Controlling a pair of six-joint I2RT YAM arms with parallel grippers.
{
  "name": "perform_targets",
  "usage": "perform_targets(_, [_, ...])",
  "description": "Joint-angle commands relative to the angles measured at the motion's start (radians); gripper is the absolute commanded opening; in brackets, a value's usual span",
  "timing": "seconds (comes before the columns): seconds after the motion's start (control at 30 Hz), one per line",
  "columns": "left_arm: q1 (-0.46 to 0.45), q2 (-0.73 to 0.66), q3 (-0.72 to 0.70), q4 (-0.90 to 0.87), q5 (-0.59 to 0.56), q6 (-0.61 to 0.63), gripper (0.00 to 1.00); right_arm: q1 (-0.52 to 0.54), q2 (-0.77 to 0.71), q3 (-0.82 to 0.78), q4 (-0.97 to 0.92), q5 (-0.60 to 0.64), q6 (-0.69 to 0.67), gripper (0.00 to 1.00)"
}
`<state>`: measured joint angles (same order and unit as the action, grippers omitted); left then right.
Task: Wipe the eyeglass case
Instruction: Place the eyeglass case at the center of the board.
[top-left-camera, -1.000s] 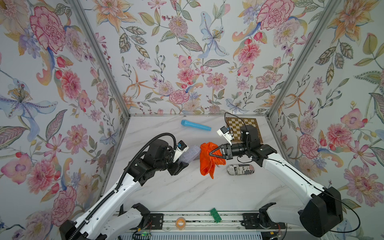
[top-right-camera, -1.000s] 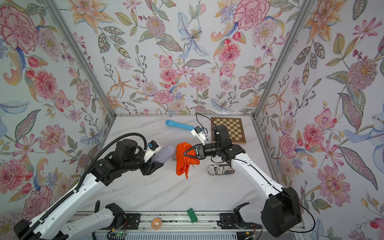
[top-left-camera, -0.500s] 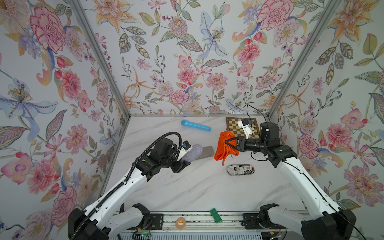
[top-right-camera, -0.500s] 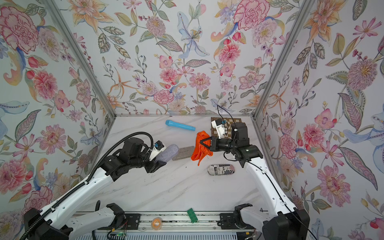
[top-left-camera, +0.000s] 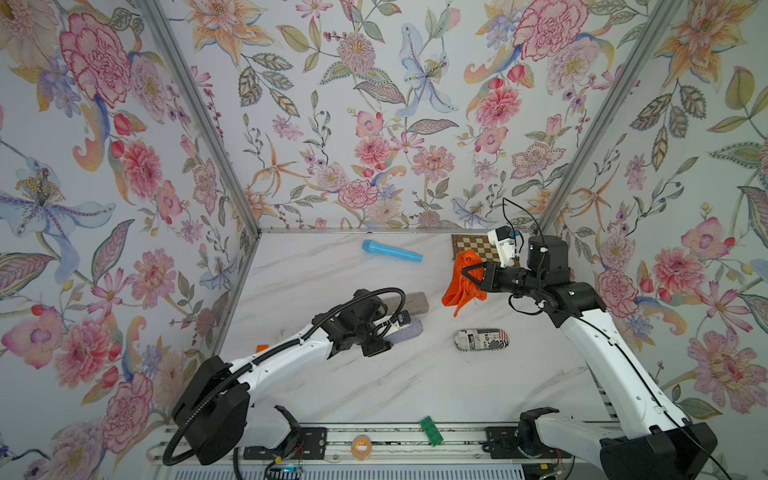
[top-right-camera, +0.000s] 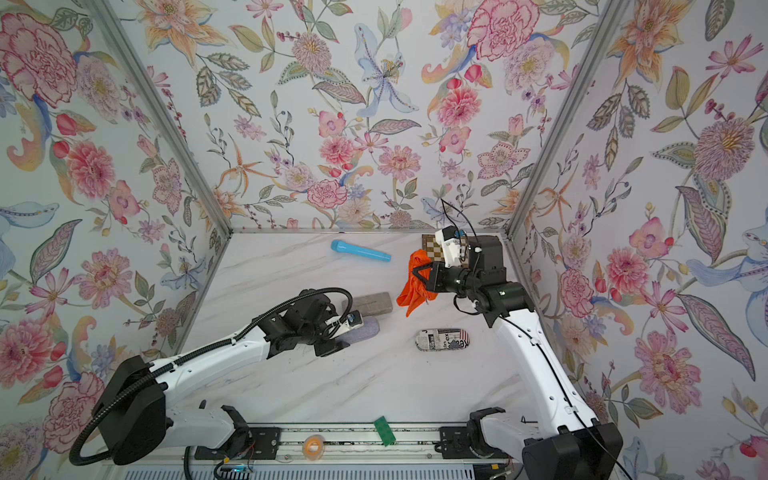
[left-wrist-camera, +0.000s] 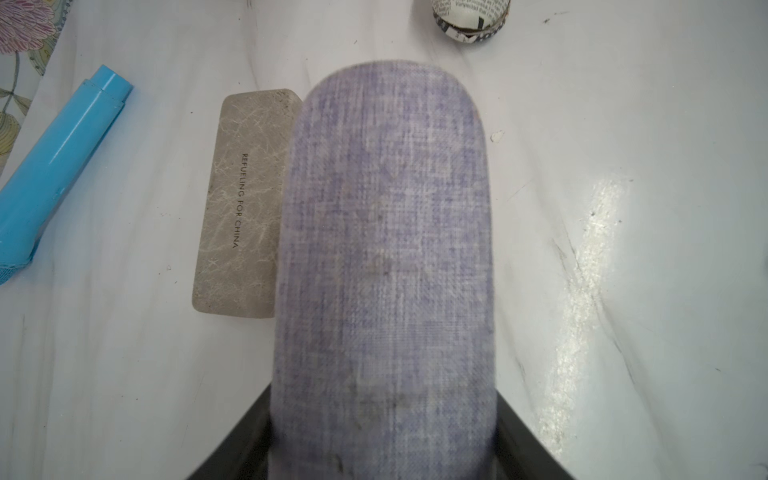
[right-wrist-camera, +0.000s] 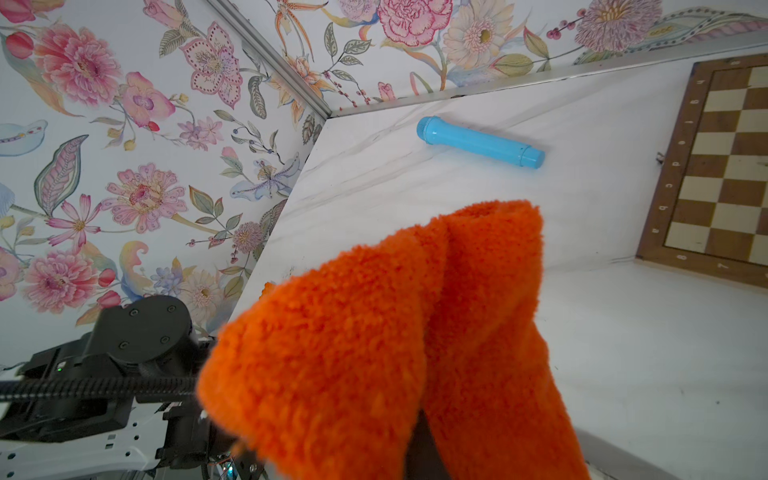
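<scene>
Purple case (left-wrist-camera: 386, 249): held at one end, sticking out over the table (top-left-camera: 415, 382), near the grey case (top-left-camera: 411, 302).
Left hand (top-left-camera: 384, 336): clamped on the purple case.
Right hand (top-left-camera: 465, 272): pinched together on the cloth (top-left-camera: 457, 291).
Cloth: orange, hanging beside the chessboard (top-left-camera: 473, 245), well apart from the purple case.

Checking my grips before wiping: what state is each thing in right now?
Purple eyeglass case: closed, gripped at one end by left gripper.
Orange cloth: bunched, hanging from shut right gripper.
Grey case: closed, lying flat, untouched.
Newsprint case: closed, lying free.
Blue tube: lying on its side.
Chessboard: lying flat.
</scene>
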<state>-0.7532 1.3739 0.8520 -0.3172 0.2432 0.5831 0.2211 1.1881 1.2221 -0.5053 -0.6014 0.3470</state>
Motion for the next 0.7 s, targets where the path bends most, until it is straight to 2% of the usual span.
perform_targets(0.0, [-0.006, 0.052, -0.008, 0.139, -0.043, 0.067, 0.45, -0.019, 0.040, 0.069, 0.010, -0.018, -0.008, 0.00])
perform_targets(0.13, [-0.007, 0.147, 0.020, 0.128, 0.018, 0.094, 0.45, -0.025, 0.074, 0.075, 0.006, 0.004, -0.028, 0.00])
perform_targets(0.27, [-0.006, 0.182, 0.029, 0.152, 0.063, 0.093, 0.46, -0.026, 0.088, 0.052, 0.032, 0.005, -0.025, 0.00])
perform_targets(0.37, [-0.008, 0.253, 0.044, 0.149, 0.059, 0.110, 0.45, -0.026, 0.104, 0.053, 0.036, 0.000, -0.029, 0.00])
perform_targets(0.43, [-0.018, 0.272, 0.043, 0.165, 0.029, 0.120, 0.45, -0.027, 0.115, 0.062, 0.036, 0.000, -0.034, 0.00])
perform_targets(0.67, [-0.035, 0.326, 0.063, 0.183, 0.047, 0.126, 0.45, -0.028, 0.156, 0.089, 0.059, -0.011, -0.028, 0.00])
